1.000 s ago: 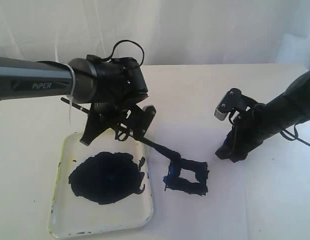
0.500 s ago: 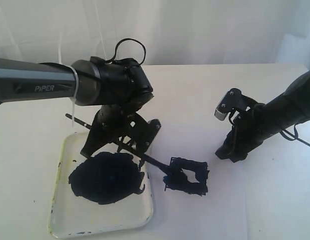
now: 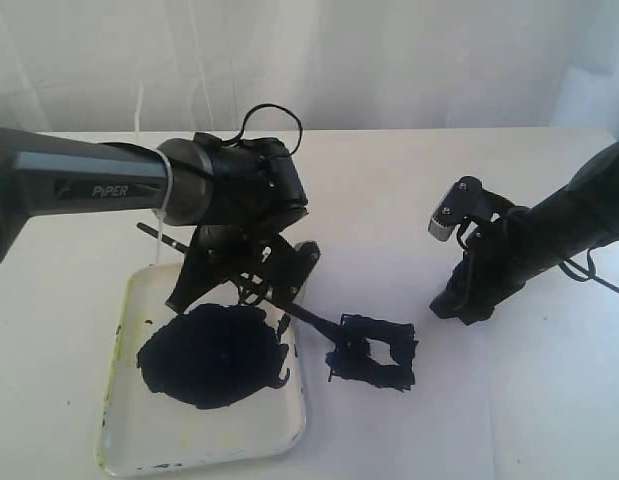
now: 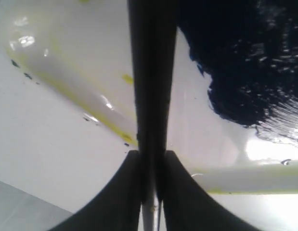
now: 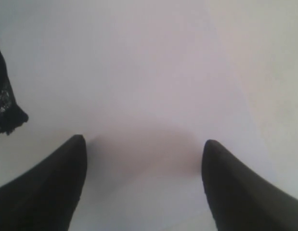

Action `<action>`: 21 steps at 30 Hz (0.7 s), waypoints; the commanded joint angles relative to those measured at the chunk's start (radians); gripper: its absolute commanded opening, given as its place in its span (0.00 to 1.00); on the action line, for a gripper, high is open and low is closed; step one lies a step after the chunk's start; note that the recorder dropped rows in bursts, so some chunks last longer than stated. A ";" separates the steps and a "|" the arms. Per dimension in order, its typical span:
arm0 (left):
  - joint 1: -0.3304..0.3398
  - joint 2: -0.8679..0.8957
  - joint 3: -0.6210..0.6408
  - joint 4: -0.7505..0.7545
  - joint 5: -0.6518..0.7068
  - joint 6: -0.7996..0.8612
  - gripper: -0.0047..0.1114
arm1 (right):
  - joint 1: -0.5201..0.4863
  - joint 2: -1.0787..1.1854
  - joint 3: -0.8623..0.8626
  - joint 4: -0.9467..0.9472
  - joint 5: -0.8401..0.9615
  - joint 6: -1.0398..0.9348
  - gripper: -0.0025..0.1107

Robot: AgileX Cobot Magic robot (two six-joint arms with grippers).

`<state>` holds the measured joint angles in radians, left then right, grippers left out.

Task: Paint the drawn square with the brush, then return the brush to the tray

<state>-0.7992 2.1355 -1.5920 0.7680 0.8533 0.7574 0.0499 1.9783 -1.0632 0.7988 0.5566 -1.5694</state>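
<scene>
White "PiPER" lettering on the grey left arm (image 3: pixel 79 172)

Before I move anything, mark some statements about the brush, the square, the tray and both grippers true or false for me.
1. The tray holds a large dark paint puddle. True.
2. The left gripper is shut on the brush. True.
3. The brush tip is dipping in the paint puddle. False: the tip is at the left edge of the drawn square, outside the tray.
4. The right gripper is holding the tray. False: it is open and empty, off to the right of the drawn square.
5. The drawn square has paint around its edges and bare white in its middle. True.
</scene>
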 commanded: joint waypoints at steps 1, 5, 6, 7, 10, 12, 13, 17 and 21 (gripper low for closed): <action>-0.003 -0.001 -0.010 0.081 0.007 -0.096 0.04 | -0.001 0.019 0.008 -0.032 -0.025 0.002 0.59; -0.007 -0.001 -0.036 0.064 0.015 -0.094 0.04 | -0.001 0.019 0.008 -0.032 -0.025 0.002 0.59; -0.012 -0.001 -0.037 0.058 0.021 -0.078 0.04 | -0.001 0.019 0.008 -0.032 -0.028 0.002 0.59; -0.019 -0.001 -0.037 0.044 0.029 -0.053 0.04 | -0.001 0.019 0.008 -0.032 -0.028 0.002 0.59; -0.042 -0.001 -0.037 -0.001 0.055 0.024 0.04 | -0.001 0.019 0.008 -0.032 -0.028 0.002 0.59; -0.061 0.001 -0.037 -0.004 0.074 0.035 0.04 | -0.001 0.019 0.008 -0.032 -0.028 0.002 0.59; -0.071 0.001 -0.037 -0.002 0.085 0.037 0.04 | -0.001 0.019 0.008 -0.032 -0.028 0.002 0.59; -0.103 0.001 -0.037 0.003 0.102 0.071 0.04 | -0.001 0.019 0.008 -0.032 -0.028 0.002 0.59; -0.097 0.001 -0.037 0.020 0.077 0.049 0.04 | -0.001 0.019 0.008 -0.032 -0.028 0.002 0.59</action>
<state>-0.8969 2.1370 -1.6256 0.7749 0.9195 0.8199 0.0499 1.9783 -1.0632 0.7988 0.5547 -1.5694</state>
